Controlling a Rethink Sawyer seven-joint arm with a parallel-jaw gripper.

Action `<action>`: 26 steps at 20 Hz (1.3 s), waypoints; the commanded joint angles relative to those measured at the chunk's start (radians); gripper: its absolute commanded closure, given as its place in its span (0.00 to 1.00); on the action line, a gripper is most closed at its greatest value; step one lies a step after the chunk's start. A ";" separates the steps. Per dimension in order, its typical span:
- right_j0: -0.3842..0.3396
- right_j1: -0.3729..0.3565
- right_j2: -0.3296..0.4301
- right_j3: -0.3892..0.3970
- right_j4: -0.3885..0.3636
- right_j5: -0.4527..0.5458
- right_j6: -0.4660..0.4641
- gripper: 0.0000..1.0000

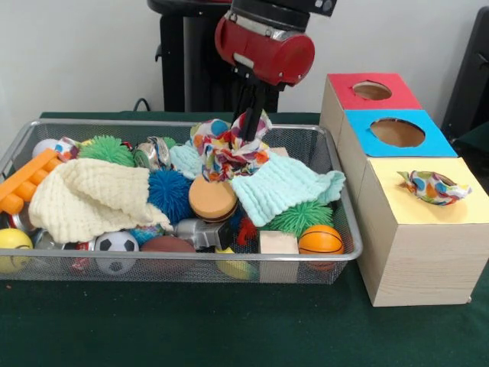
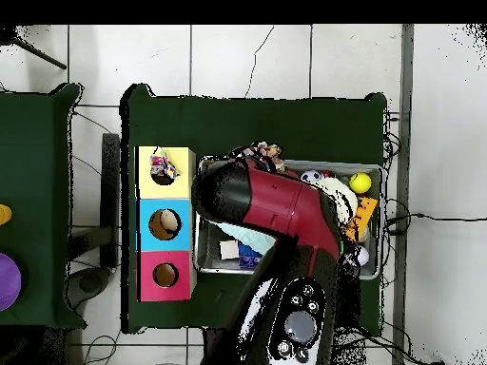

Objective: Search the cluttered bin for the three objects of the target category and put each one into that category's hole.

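Observation:
The wire mesh bin (image 1: 229, 260) is full of toys. My gripper (image 1: 248, 136) is up above its middle and is shut on a white polka-dot fabric bundle (image 1: 229, 157), which bunches up around the fingers above a mint cloth. A second polka-dot bundle (image 1: 434, 186) lies on the yellow top (image 1: 412, 210) of the wooden box and covers most of its hole. It also shows in the overhead view (image 2: 164, 171). In the overhead view the arm hides the gripper and much of the bin (image 2: 373, 171); ruffled fabric (image 2: 266, 152) shows at the bin's edge.
A cream knitted cloth (image 1: 92, 195), a mint cloth (image 1: 283, 187), a blue spiky ball (image 1: 170, 191), green spiky balls (image 1: 302, 218), a small basketball (image 1: 321, 239) and a soccer ball (image 1: 116, 245) crowd the bin. The blue-surrounded hole (image 1: 397, 132) and the red-surrounded hole (image 1: 372, 90) lie behind the yellow one.

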 commanded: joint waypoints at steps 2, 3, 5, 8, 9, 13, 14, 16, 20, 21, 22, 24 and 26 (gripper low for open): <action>0.044 -0.028 0.094 0.017 0.003 0.230 0.056 1.00; 0.054 -0.029 0.087 0.010 0.006 0.244 0.072 1.00; 0.077 -0.030 0.076 -0.011 0.017 0.281 0.110 1.00; 0.107 -0.021 0.058 -0.040 0.038 0.326 0.178 1.00; 0.112 -0.020 0.059 -0.042 0.046 0.329 0.189 1.00; 0.123 -0.013 0.091 -0.017 0.132 0.315 0.263 1.00; 0.133 -0.002 0.080 -0.027 0.137 0.317 0.277 1.00; 0.149 0.013 0.062 -0.045 0.147 0.324 0.292 1.00; 0.179 0.040 0.037 -0.074 0.178 0.325 0.321 1.00; 0.182 0.046 0.038 -0.074 0.193 0.317 0.327 1.00; 0.190 0.057 0.041 -0.075 0.209 0.300 0.344 1.00; 0.200 0.071 0.036 -0.085 0.222 0.292 0.348 1.00; 0.213 0.087 0.029 -0.098 0.234 0.290 0.355 1.00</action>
